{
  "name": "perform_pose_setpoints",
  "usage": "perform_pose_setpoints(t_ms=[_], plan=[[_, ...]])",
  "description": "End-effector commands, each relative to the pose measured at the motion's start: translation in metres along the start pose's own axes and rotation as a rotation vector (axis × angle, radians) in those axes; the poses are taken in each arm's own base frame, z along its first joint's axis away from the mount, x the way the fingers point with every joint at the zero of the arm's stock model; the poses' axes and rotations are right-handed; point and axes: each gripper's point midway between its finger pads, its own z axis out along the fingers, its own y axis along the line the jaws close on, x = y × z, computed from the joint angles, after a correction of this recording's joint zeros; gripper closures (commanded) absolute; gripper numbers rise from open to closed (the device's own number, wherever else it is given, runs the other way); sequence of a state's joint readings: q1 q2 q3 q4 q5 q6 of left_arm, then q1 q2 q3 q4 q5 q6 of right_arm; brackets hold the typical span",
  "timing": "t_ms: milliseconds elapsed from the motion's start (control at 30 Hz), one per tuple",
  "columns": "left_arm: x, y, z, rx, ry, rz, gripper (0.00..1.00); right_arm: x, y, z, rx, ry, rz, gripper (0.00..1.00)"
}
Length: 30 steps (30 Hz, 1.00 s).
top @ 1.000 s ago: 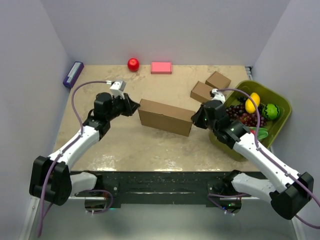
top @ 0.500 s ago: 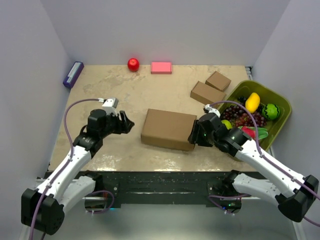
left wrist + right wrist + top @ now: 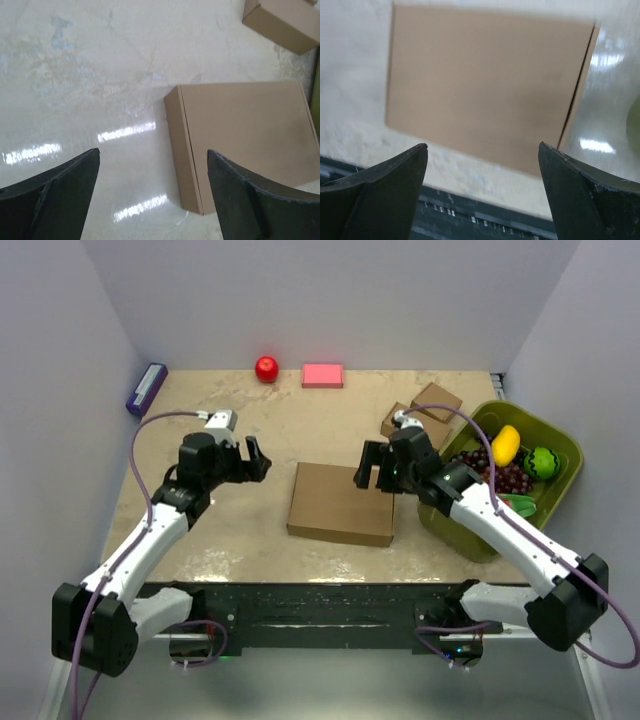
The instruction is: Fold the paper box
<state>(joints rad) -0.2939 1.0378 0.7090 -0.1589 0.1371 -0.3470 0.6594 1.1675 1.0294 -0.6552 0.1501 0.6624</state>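
**Two Sets of Fingers Released; Paper Box Flat on Bench**

Both arms are clear of the paper box (image 3: 340,503). It lies closed and flat on the bench (image 3: 240,540), just below the centre of the top view.

1. On the left gripper (image 3: 258,458) the fingers are spread wide and grasp nothing. It sits to the left of the box's upper left corner, apart from it. In the left wrist view the dark fingers (image 3: 55,195) frame bare bench, with the box's left edge at the lower right of the frame.

2. On the right gripper (image 3: 375,475) the fingers are likewise spread wide and grasp nothing. In the top view it overlaps the box's upper right corner. In the right wrist view (blurred) the box top fills the upper frame between the two fingertips.

Surroundings: two small brown boxes (image 3: 437,400) lie at the upper right, beside a green bin (image 3: 545,425) of fruit at the right edge. A red ball (image 3: 266,368) and a pink block (image 3: 322,375) sit along the far wall. A purple object (image 3: 146,388) lies at the upper left.
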Motion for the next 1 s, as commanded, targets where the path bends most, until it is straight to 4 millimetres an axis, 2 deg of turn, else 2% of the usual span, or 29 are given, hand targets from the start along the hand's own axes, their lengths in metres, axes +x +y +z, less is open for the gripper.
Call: perform_pose_setpoints(t_ms=[0,33,67,100,133,167,200,267,300,333,367,400,433,467,533,633,800,967], plan=[[-0.087,0.0,0.013,0.056,-0.232,0.029,0.08,-0.097,0.022,0.005,-0.139,-0.256,-0.094,0.04],[-0.095,0.001,0.014,0.07,-0.25,0.008,0.08,-0.114,0.012,0.006,-0.128,-0.295,-0.095,0.04],[-0.111,0.001,0.012,0.084,-0.287,0.009,0.08,-0.13,0.012,0.004,-0.145,-0.343,-0.107,0.03],[-0.118,0.009,0.012,0.067,-0.296,0.002,0.08,-0.143,0.007,0.002,-0.133,-0.377,-0.119,0.02],[-0.125,0.012,0.011,0.057,-0.309,0.021,0.08,-0.157,-0.011,0.003,-0.102,-0.398,-0.095,0.02],[-0.14,0.011,0.005,0.048,-0.339,0.044,0.08,-0.171,-0.021,-0.001,-0.09,-0.435,-0.08,0.02],[-0.147,0.015,-0.001,0.019,-0.353,0.063,0.07,-0.182,-0.04,-0.004,-0.086,-0.45,-0.048,0.02],[-0.161,0.009,-0.013,0.021,-0.394,0.137,0.02,-0.197,-0.061,-0.016,-0.078,-0.511,-0.015,0.02],[-0.17,0.002,-0.027,0.035,-0.441,0.167,0.0,-0.195,-0.072,-0.018,-0.077,-0.518,0.004,0.01],[-0.173,0.0,-0.033,0.037,-0.462,0.175,0.0,-0.201,-0.094,-0.026,-0.044,-0.552,0.033,0.01],[-0.175,-0.001,-0.038,0.036,-0.477,0.177,0.0,-0.206,-0.098,-0.041,-0.049,-0.603,0.033,0.01],[-0.18,-0.004,-0.048,0.036,-0.505,0.183,0.0,-0.2,-0.107,-0.042,-0.034,-0.605,0.042,0.01],[-0.181,-0.005,-0.052,0.033,-0.515,0.18,0.0,-0.202,-0.124,-0.05,0.01,-0.635,0.062,0.01],[-0.18,-0.005,-0.054,0.031,-0.516,0.178,0.0,-0.203,-0.125,-0.065,0.021,-0.681,0.058,0.01],[-0.184,-0.005,-0.063,0.013,-0.541,0.175,0.0,-0.195,-0.138,-0.07,0.066,-0.701,0.06,0.01],[-0.186,-0.004,-0.072,0.0,-0.575,0.173,0.0,-0.186,-0.145,-0.081,0.106,-0.732,0.036,0.01],[-0.185,-0.002,-0.072,-0.008,-0.586,0.171,0.0,-0.176,-0.153,-0.087,0.151,-0.744,0.032,0.01],[-0.183,-0.001,-0.075,-0.019,-0.585,0.172,0.0,-0.177,-0.152,-0.095,0.159,-0.762,0.03,0.01]])
